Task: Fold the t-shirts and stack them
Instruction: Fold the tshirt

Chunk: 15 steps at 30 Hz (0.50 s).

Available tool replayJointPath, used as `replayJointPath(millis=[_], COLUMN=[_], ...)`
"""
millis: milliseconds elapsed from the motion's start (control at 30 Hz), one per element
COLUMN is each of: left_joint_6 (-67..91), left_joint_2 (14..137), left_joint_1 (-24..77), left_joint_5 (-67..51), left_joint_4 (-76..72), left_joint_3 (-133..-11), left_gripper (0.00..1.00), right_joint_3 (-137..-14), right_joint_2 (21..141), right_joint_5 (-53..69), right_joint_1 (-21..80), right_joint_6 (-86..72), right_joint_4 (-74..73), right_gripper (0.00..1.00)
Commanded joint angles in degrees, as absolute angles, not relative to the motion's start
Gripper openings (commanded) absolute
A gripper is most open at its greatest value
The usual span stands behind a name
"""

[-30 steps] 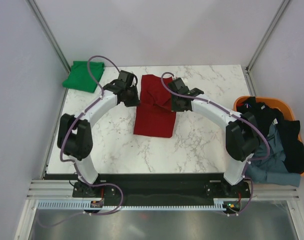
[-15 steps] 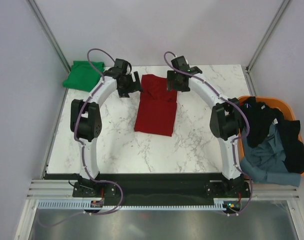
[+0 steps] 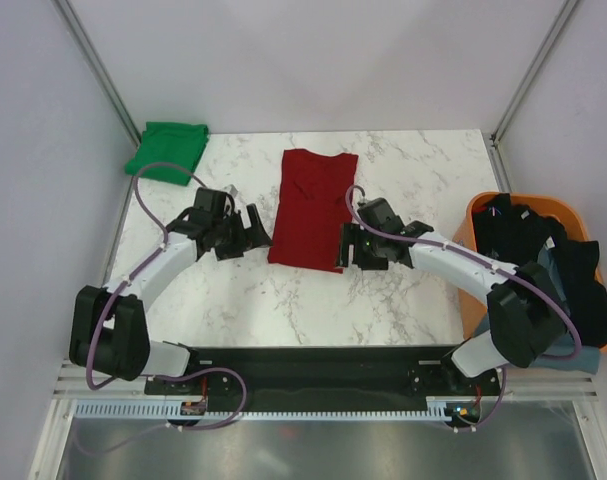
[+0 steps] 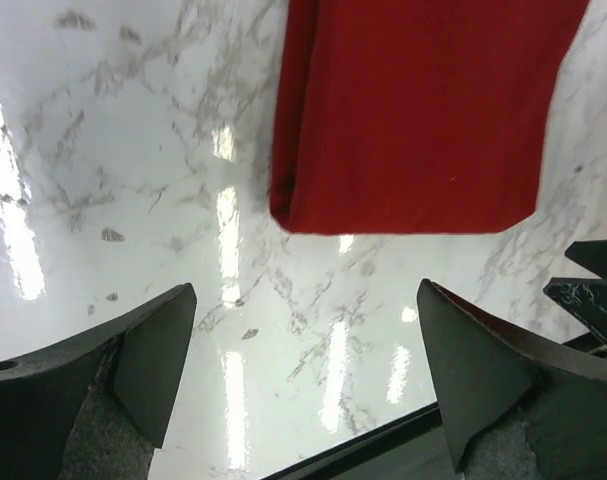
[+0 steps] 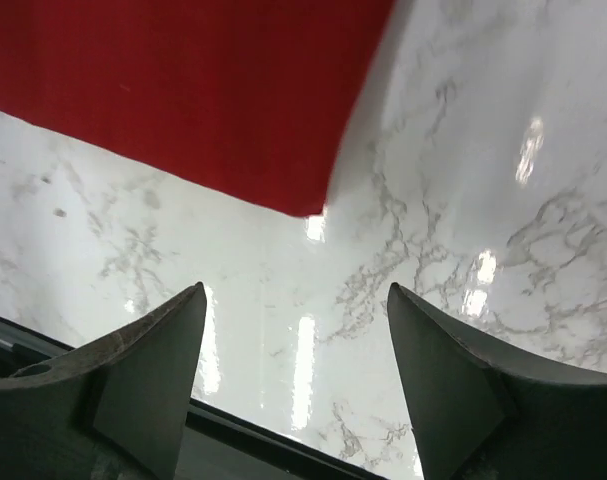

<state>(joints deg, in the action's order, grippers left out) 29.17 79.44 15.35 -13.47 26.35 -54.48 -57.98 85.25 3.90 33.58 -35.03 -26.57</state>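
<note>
Top view: red shirt point(image 3: 313, 208) lies mid-table as a long narrow strip. Green shirt point(image 3: 166, 150) is folded at upper left, dark clothes point(image 3: 531, 238) fill the basket point(image 3: 480, 204) at right. Left gripper point(image 3: 253, 230) and right gripper point(image 3: 350, 246) flank the strip's bottom corners.

Left wrist: fingers wide apart, empty, hem just ahead.

Right wrist: same, corner at upper left.

Likely step is the cross-fold. Next: pinch both corners through all layers, then lift evenly.

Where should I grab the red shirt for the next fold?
Probably its two near corners, one per gripper, coming in low from the near edge. The dark red t-shirt lies flat as a long strip running toward the far side; the open left gripper and right gripper sit just short of those corners.
</note>
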Motion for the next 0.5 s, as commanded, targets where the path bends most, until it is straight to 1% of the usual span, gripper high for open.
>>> replayJointPath(millis=[0,100,200,467], left_joint_6=[31.7,32.3,32.6,33.2], left_joint_2=[77.4,76.3,76.0,81.6], left_joint_1=[15.8,16.0,16.0,15.9], left_joint_5=[-18.9,-20.2,-20.9,-21.4], left_joint_4=[17.2,14.0,11.0,4.2], left_joint_3=[-46.3,-42.7,-40.7,-38.2], left_gripper=[0.98,0.96,0.96,0.92], right_joint_3=[-51.8,-49.6,-49.0,-48.5], right_joint_2=[84.3,84.7,87.8,94.6], right_joint_5=[7.8,9.3,10.4,12.0], right_joint_1=[33.4,33.5,33.4,33.4], right_joint_6=[-40.9,-40.8,-40.6,-40.6], right_joint_4=[-17.0,-14.8,-12.0,-6.9], right_gripper=[0.8,0.79,0.79,0.77])
